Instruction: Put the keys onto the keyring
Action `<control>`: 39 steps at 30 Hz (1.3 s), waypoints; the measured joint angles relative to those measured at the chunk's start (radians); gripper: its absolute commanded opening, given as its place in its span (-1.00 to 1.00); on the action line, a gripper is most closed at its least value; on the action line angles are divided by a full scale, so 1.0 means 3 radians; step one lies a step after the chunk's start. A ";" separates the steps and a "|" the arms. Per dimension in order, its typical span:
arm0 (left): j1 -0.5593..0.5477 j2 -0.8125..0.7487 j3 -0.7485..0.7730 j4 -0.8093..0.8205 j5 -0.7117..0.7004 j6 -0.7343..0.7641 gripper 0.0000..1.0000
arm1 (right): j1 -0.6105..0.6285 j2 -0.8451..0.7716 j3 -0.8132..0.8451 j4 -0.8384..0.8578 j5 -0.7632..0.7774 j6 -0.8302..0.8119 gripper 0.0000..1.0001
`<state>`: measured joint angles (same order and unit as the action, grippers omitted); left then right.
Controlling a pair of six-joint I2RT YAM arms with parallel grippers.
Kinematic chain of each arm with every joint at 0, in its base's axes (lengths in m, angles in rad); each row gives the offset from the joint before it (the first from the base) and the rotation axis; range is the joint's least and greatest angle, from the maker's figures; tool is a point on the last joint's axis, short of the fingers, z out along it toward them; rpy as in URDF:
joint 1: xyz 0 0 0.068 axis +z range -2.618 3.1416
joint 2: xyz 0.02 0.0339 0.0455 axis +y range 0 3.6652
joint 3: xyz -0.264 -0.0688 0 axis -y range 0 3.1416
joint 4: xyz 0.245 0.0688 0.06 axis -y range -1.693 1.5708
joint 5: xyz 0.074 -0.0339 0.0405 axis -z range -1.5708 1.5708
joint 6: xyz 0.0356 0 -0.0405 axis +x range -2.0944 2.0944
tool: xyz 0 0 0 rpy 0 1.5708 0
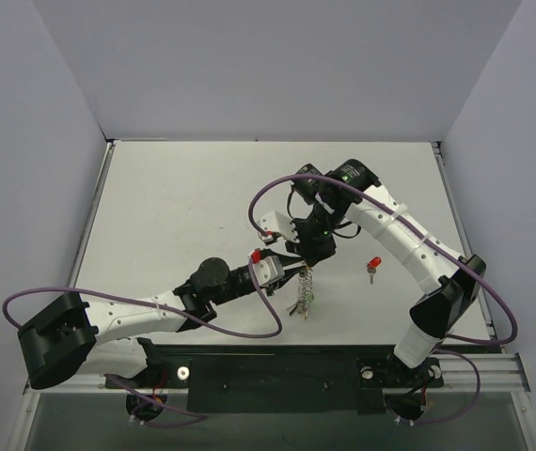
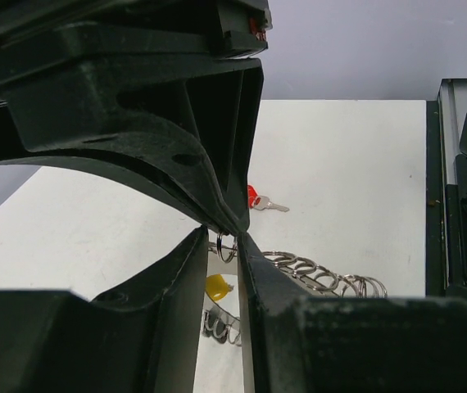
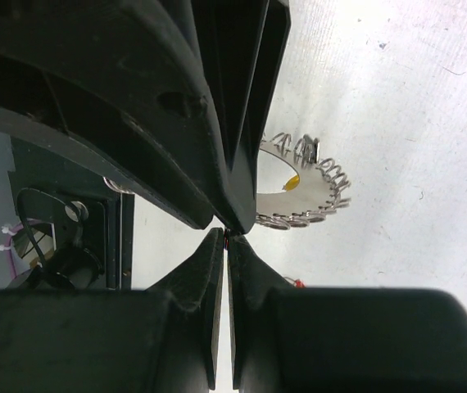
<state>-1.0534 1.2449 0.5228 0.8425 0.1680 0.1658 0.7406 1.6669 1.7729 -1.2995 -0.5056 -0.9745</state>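
Plain white counter [image 1: 174, 207], boxed in on three sides by pale lilac-grey walls [image 1: 268, 66]. A black rail [image 1: 277, 362] runs along the near edge, and purple cables [image 1: 155, 305] loop off the robot.

Hard-to-see stuff: from above, both tools bunch together mid-counter and their own bodies cover the tips, so the wrist cams do the work. On the left wrist cam the black fingers [image 2: 135, 147] fill most of the shot and the keyring [image 2: 324, 275] only peeks past them. The keys on it are mostly mush. I can make out one yellow key head [image 2: 217, 286] in the slit between the fingers, and nothing else for sure.

The left tool [image 2: 227, 238] has a narrow gap with one small loop of the ring right at its tips. I can't tell if it's actually pinching it. The right tool [image 3: 228, 237] is squeezed fully closed, with a tiny speck at the tips that's too small to name.

From above, the keyring trails toward 6 o'clock from the right tool, with the left tool at its 10 o'clock. A loose red key [image 1: 373, 267] lies on the counter at the ring's 3 o'clock, apart from both tools.
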 measured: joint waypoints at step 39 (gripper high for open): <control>0.0001 0.0083 0.0071 -0.0099 0.0023 -0.0023 -1.00 | -0.0011 0.0000 0.0000 -0.0045 -0.0047 -0.0003 -1.00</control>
<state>-1.0531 1.2697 0.5442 0.8127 0.1749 0.1589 0.7372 1.6669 1.7729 -1.3128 -0.5198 -0.9752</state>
